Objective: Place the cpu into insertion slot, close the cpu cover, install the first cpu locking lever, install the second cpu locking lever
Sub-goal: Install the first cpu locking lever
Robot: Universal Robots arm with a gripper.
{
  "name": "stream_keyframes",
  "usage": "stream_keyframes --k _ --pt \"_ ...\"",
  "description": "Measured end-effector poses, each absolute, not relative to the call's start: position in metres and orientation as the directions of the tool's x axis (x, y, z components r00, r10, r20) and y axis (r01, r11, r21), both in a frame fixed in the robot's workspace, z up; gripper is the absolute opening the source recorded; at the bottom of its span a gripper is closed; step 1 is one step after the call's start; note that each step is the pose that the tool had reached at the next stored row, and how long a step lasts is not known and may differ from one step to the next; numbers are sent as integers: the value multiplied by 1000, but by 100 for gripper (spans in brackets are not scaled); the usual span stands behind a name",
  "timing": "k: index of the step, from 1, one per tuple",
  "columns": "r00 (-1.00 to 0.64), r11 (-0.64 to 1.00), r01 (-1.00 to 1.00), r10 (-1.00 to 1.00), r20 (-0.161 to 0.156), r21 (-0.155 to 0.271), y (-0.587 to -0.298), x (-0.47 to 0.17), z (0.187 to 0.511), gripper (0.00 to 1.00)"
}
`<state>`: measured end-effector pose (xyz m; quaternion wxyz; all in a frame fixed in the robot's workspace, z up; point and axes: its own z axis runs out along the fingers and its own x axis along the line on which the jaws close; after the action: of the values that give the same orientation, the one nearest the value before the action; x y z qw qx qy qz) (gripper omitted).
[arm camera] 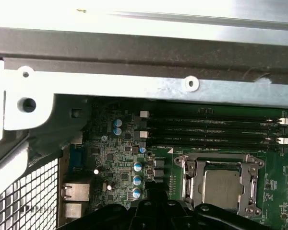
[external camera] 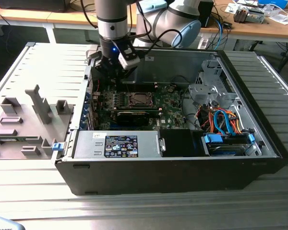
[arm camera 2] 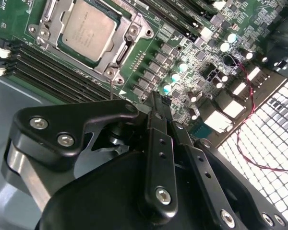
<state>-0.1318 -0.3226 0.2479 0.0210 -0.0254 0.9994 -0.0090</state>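
Inside an open computer case (external camera: 173, 158) lying on a ribbed grey surface (external camera: 48, 72), the cpu (arm camera 2: 88, 29) sits flat in the insertion slot (arm camera 2: 62, 48), with the cpu cover (arm camera 2: 116, 64) shut down around it as a silvery frame on the green circuit board (arm camera 2: 182, 38). Beside the socket, toward the case's perforated rear wall (arm camera 2: 269, 134), the gripper (arm camera 2: 159, 109) hangs just above the board, its black fingers (arm camera 2: 156, 143) drawn together and holding nothing. Long black memory slots (arm camera: 216, 129) run just beyond the socket in the first wrist view.
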Motion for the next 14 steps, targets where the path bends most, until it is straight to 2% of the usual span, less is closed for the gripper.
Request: stream_keyframes --k 14 --pt "-998 999 -50 -51 -41 -19 -322 -141 248 11"
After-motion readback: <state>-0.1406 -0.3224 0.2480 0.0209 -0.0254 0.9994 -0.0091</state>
